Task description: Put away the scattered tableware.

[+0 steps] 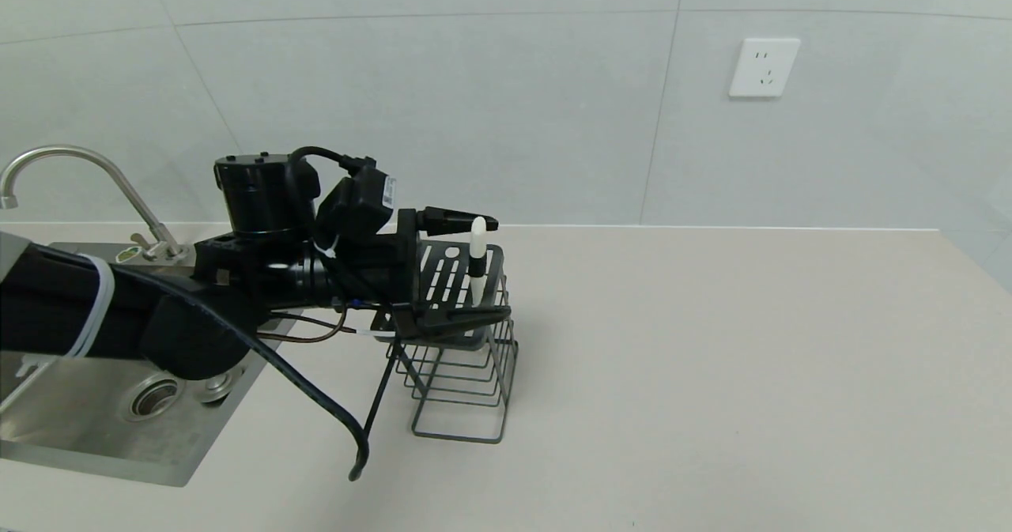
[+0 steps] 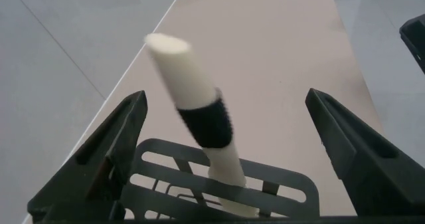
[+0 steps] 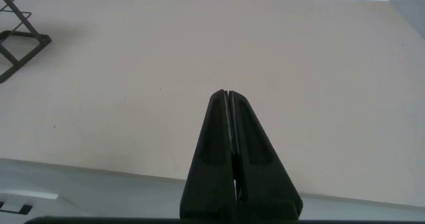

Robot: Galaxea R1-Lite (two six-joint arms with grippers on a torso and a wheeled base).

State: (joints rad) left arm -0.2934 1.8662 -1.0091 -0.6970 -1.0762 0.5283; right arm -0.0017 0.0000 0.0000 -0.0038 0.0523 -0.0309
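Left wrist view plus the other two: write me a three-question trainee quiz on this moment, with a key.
1. Fill in: the right pincer is ___ (open or shut).
2. True or false: the left pincer is shut on the white-handled utensil.
3. Where is the utensil? A, in the right pincer; B, standing in the wire rack; C, lying in a bowl.

Key: 1, shut. 2, false: it is open, with one finger on either side of the handle and neither touching it. 3, B.
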